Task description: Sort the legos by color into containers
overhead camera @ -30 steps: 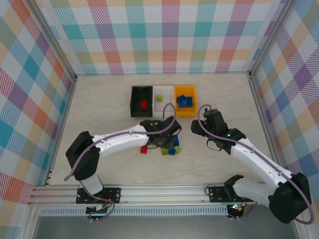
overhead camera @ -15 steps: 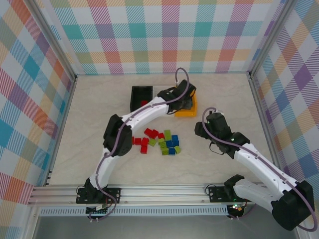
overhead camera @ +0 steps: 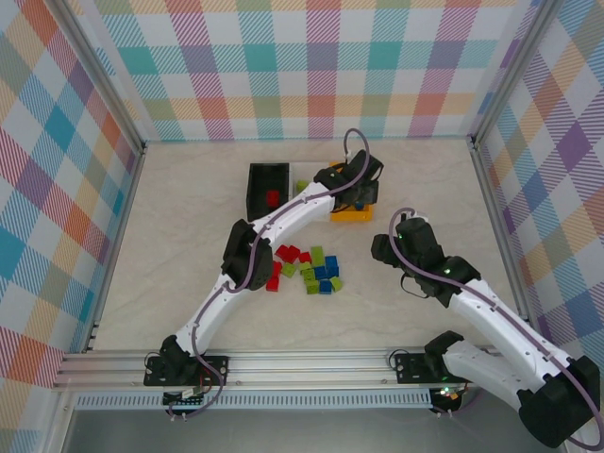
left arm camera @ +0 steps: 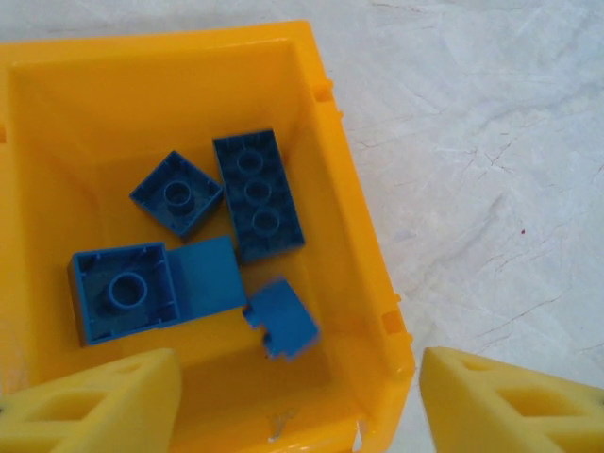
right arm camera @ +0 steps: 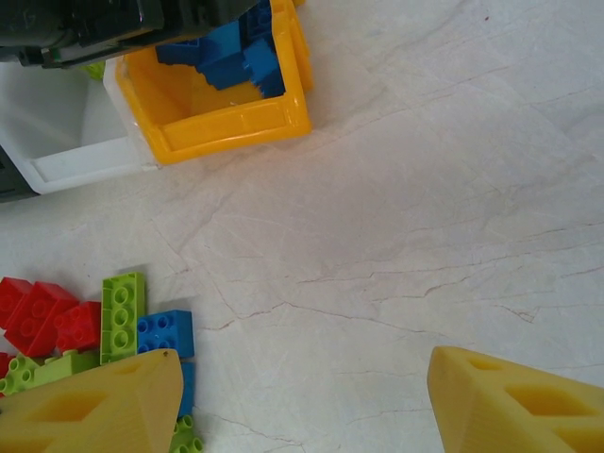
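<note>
The orange-yellow bin (left arm camera: pixel 351 236) holds several blue bricks (left arm camera: pixel 258 196), one of them blurred near its front wall. The left gripper (left arm camera: pixel 302 406) hangs over it, fingers spread wide with nothing between them. Just beside it the white bin (overhead camera: pixel 304 195) holds a lime green brick (overhead camera: pixel 301 186), and the black bin (overhead camera: pixel 257 192) a red brick (overhead camera: pixel 273 198). Loose legos (overhead camera: pixel 307 269) lie piled on the table (right arm camera: pixel 425 189), near the right gripper (right arm camera: pixel 302 406), whose fingers stand apart and empty

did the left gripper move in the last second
Yes: the left gripper left the loose legos and reached forward to above the orange-yellow bin.
</note>
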